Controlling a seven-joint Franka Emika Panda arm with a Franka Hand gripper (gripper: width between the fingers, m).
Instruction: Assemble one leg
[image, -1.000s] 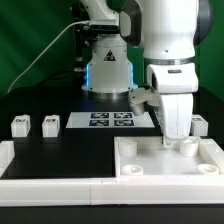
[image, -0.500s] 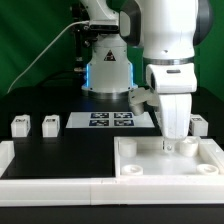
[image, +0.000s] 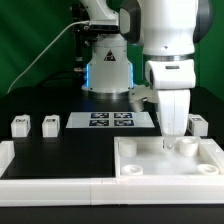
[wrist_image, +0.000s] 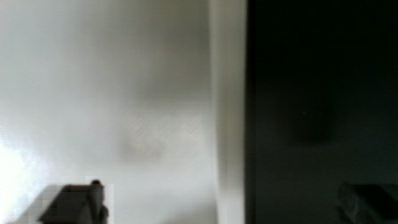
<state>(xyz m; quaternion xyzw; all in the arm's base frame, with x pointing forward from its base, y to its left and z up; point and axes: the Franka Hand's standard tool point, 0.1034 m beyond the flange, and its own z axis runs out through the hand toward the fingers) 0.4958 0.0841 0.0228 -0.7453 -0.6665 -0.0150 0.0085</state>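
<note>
End effector (image: 171, 138): fingers spread, nothing pinched, low over the white tray-like part (image: 140, 172).
Nearest leg (image: 199, 126): 2 o'clock of it in the exterior view, just beside.
Other legs: far off at 9 o'clock.

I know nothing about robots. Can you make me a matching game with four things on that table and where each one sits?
Things:
1. marker board
2. leftmost leg
3. white tray
4. lone leg

Places:
A. exterior view's far right, behind the tray
B. near edge, exterior view's right
C. in the middle, between the legs
D. exterior view's far left

Pairs: 1-C, 2-D, 3-B, 4-A
</note>
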